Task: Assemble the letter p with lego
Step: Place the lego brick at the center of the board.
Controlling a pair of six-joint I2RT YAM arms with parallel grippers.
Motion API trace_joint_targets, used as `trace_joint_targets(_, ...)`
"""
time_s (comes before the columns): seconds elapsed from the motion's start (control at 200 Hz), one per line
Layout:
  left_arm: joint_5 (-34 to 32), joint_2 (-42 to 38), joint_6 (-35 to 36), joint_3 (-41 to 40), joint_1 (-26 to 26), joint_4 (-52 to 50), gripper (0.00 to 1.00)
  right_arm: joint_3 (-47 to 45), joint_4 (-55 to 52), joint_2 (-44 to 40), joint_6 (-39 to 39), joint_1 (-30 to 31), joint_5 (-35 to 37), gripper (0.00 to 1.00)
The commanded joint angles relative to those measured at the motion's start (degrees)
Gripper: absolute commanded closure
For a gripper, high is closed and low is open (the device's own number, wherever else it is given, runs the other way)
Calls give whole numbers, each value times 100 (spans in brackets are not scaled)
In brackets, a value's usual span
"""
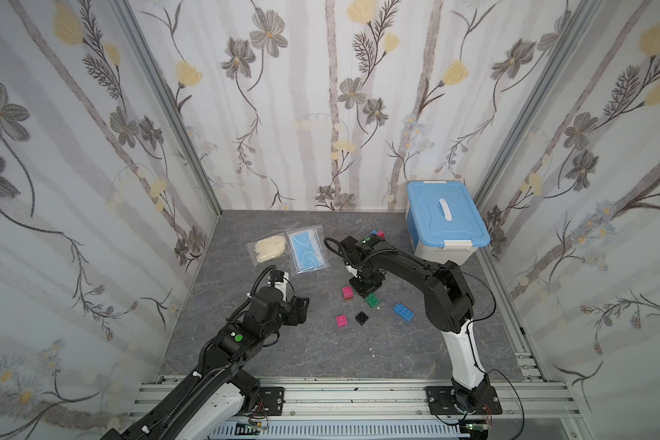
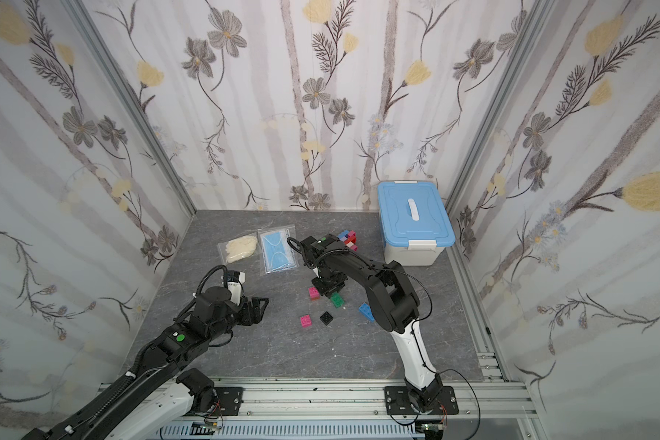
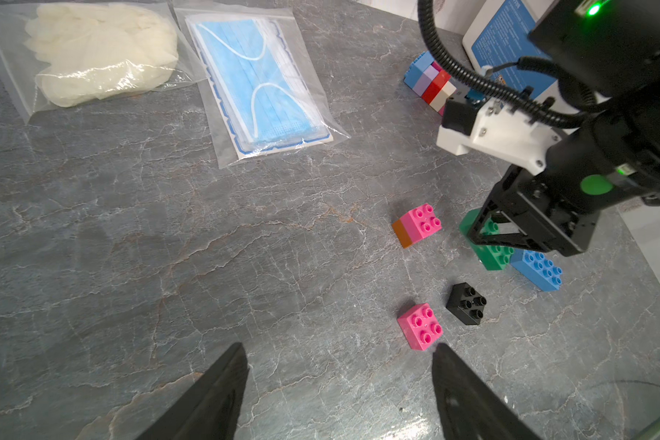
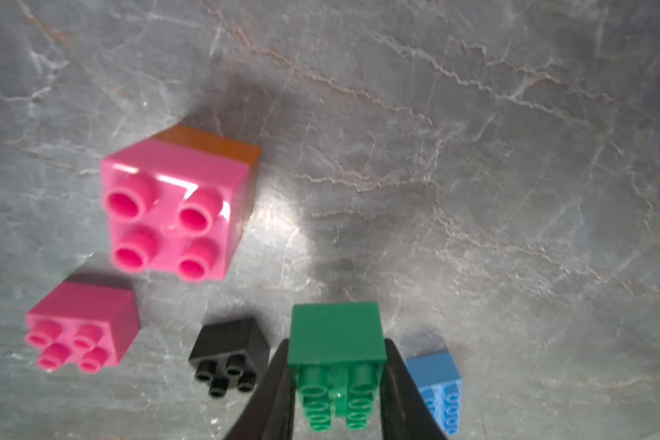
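Note:
My right gripper is shut on a long green lego brick, one finger on each long side, low at the table among the loose bricks. Around it lie a pink brick stacked on an orange one, a single pink brick, a black brick and a long blue brick. A joined stack of blue, lavender, red and cream bricks lies farther back by the box. My left gripper is open and empty above bare table, just short of the single pink brick.
A white box with a blue lid stands at the back right. Two plastic bags lie at the back left, one with a blue face mask and one with pale gloves. Patterned walls close in three sides.

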Motion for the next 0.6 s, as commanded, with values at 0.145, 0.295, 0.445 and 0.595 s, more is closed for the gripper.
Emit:
trace_joint_targets(0.145,-78,2,122,-16,-5,123,21,-605,1124,-29,152,-19,-173,64)
trace_joint_targets(0.295,-107,53,176,-12,-21,106,21,-976,1488,-198,378,-19,-154,50)
trace_joint_targets(0.445,-138,65,211,-9,-31,104,21,-1428,1874,-508,683,-19,-38,49)
trace_joint_targets(0.595,-159,71,229,1,-40,84,20,-1858,2220,-815,1008,-19,54,55)
